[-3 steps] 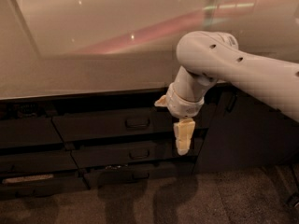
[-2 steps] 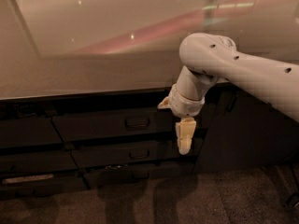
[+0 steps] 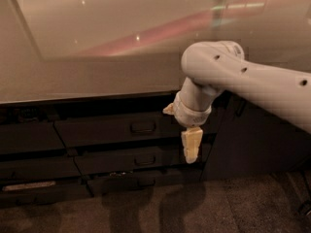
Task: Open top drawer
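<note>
Top drawer [image 3: 104, 131]: sits just under the counter [image 3: 97, 76] edge and looks shut, so we judge the pull not yet begun.
Handle [image 3: 143, 127]: at the drawer's centre, untouched.
Claw [image 3: 191, 147]: hangs right of the handle, apart from it; it is open.
Arm [image 3: 252, 81]: we see it reaching in from the right, wrist bent down, claw pointing at the floor.

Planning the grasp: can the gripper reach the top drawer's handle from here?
Probably yes. The gripper hangs pointing down, right of and a little below the handle on the top drawer, with nothing visible between them. It would likely need to shift left, rise and turn toward the front.
</note>
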Available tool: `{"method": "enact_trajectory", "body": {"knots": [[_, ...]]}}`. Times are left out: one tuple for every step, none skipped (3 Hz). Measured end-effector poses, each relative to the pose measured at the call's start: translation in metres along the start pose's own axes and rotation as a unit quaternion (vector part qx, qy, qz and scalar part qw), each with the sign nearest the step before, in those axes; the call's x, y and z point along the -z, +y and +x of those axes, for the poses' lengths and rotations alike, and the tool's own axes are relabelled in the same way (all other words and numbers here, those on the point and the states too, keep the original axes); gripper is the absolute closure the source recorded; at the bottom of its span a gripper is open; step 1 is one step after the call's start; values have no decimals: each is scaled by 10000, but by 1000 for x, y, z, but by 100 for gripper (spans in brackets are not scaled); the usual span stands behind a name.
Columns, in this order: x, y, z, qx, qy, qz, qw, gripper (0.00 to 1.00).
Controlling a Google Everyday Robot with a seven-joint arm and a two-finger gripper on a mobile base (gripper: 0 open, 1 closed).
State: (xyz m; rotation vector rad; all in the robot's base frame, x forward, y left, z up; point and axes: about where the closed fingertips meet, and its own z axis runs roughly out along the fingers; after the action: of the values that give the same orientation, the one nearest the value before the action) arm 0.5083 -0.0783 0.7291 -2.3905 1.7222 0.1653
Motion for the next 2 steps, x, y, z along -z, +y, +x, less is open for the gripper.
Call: {"method": "enact_trajectory", "body": {"knots": [[2, 2, -4, 246, 494, 493, 9973, 0], [-6, 2, -3, 617, 851, 1191, 9873, 0]]}}
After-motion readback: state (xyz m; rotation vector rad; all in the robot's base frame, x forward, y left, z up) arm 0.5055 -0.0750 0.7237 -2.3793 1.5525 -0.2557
